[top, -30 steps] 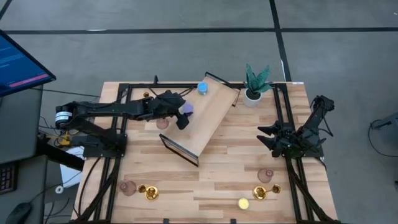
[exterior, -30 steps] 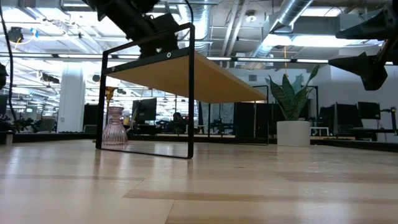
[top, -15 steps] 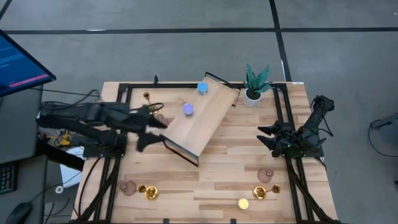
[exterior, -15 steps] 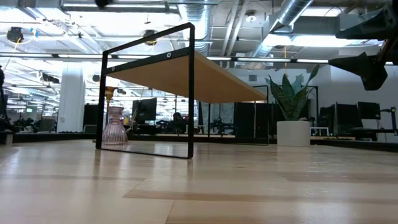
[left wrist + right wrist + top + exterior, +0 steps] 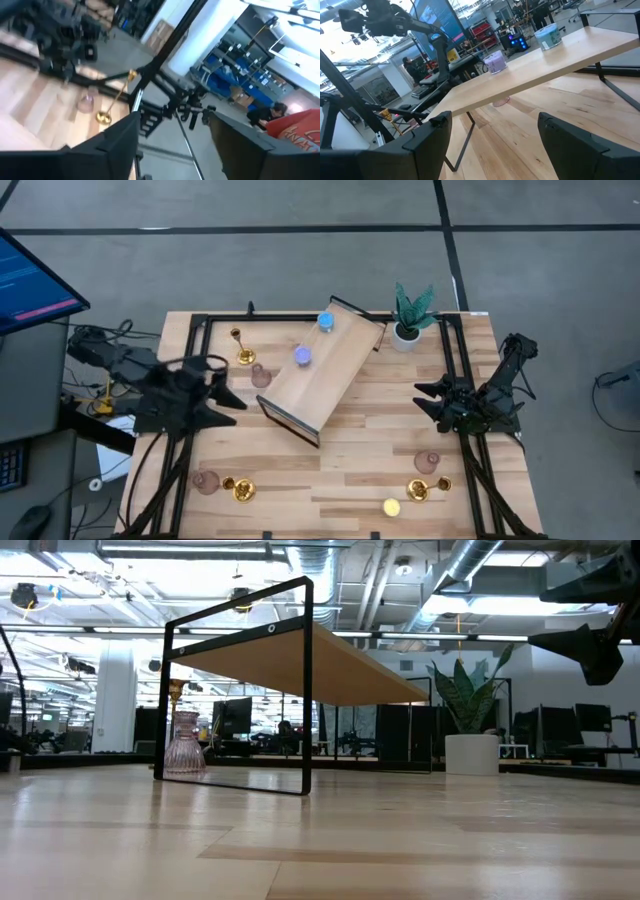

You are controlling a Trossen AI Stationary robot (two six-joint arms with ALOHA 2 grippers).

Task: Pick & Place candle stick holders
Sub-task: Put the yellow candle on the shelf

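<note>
A blue holder (image 5: 325, 322) and a violet holder (image 5: 302, 356) stand on the slanted wooden shelf (image 5: 330, 380). A gold stemmed holder (image 5: 241, 348) and a pink one (image 5: 261, 375) stand on the table left of the shelf. At the near edge stand a pink (image 5: 207, 481) and a gold holder (image 5: 240, 489) on the left, and a pink (image 5: 428, 463), a gold (image 5: 422, 489) and a yellow one (image 5: 391, 507) on the right. My left gripper (image 5: 224, 388) is open and empty near the table's left edge. My right gripper (image 5: 425, 400) is open and empty at the right.
A white-potted green plant (image 5: 410, 315) stands at the far right, beside the shelf's far end. Black frame rails (image 5: 190, 430) run along the table's left and right sides. A monitor (image 5: 30, 280) stands off the table's left side.
My left gripper has come away from the violet holder on the shelf and drawn back toward the table's left edge. The violet holder stays standing on the shelf. My right arm has kept still.
</note>
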